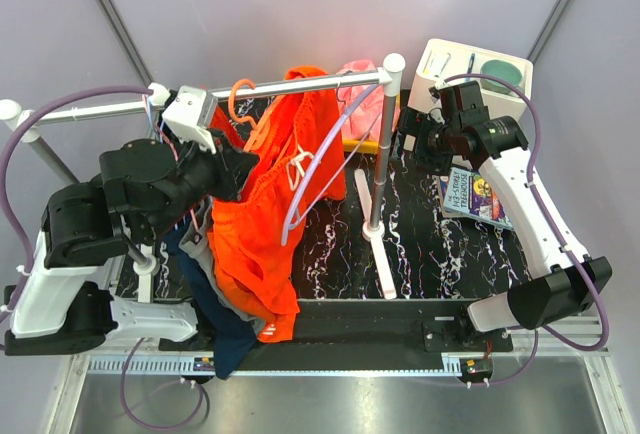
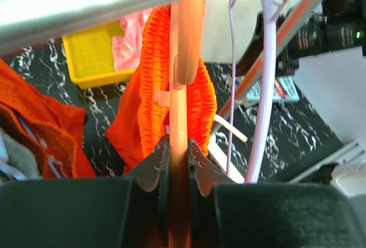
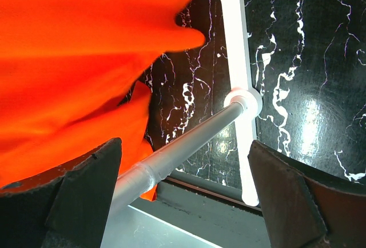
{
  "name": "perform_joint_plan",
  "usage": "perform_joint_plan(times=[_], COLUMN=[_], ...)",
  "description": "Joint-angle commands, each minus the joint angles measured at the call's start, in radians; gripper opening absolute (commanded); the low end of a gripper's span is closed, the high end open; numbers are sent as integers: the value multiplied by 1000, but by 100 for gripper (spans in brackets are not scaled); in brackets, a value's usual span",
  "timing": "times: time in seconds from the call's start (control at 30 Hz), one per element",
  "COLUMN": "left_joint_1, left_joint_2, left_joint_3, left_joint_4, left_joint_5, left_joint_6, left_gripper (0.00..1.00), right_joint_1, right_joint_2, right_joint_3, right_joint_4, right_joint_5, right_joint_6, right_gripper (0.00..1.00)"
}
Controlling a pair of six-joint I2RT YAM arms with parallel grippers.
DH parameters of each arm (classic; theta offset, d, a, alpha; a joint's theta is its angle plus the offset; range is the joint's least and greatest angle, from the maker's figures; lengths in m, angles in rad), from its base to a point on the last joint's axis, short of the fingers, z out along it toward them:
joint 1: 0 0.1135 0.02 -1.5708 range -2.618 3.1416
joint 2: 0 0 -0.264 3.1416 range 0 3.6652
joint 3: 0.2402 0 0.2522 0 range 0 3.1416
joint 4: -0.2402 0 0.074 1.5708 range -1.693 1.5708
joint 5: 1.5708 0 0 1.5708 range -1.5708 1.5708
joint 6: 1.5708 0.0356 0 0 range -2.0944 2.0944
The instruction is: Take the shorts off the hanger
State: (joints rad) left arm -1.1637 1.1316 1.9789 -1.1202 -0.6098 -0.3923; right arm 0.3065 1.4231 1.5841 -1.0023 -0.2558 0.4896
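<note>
From above, my left gripper (image 1: pixel 236 169) is pushed into the orange shorts (image 1: pixel 270 224), which hang in a long drape from the rail (image 1: pixel 100 109) down the middle of the frame. My right gripper (image 1: pixel 418 134) sits off at the right, beyond the rack post (image 1: pixel 380 154), so the left is plainly nearer. The pink shorts (image 1: pixel 362 79) lie at the top, behind the rail. In the left wrist view my fingers (image 2: pixel 155 162) are pinched narrow on the stem of the orange hanger (image 2: pixel 182 59). The stem runs straight up the centre, with the gathered waistband wrapped around it just above my fingertips. A lavender hanger (image 2: pixel 264 88) stands to the right and a yellow bin (image 2: pixel 94 54) sits at upper left. In the right wrist view my fingers (image 3: pixel 297 196) stand wide with nothing between them. The orange cloth fills the upper left, so I judge the free hand must reach up and left past the post to strip it off.
</note>
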Motion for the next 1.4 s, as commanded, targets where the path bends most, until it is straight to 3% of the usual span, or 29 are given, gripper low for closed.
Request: perform_joint_plan(times=[0.0, 0.3, 0.47, 0.83, 1.07, 1.37], left_joint_1=[2, 1, 1, 21, 108, 136], left_joint_2=[-99, -224, -194, -130, -108, -84], left_joint_3=[-119, -351, -429, -534, -629, -666], left_joint_4=[207, 318, 316, 321, 365, 404], left_joint_5=[91, 137, 88, 97, 266, 378], left_joint_6=[-19, -19, -129, -382, -499, -517], left_gripper=[0, 0, 0, 0, 0, 0], right_joint_1=[5, 3, -6, -67, -67, -67], right_joint_2=[-3, -13, -23, -64, -75, 5], right_joint_3=[28, -1, -51, -311, -461, -440], right_joint_4=[-2, -5, 34, 350, 665, 757], right_joint_5=[-20, -16, -17, -293, -520, -629], right_joint_6=[-13, -13, 13, 155, 334, 247], right_gripper=[100, 100, 100, 100, 100, 100])
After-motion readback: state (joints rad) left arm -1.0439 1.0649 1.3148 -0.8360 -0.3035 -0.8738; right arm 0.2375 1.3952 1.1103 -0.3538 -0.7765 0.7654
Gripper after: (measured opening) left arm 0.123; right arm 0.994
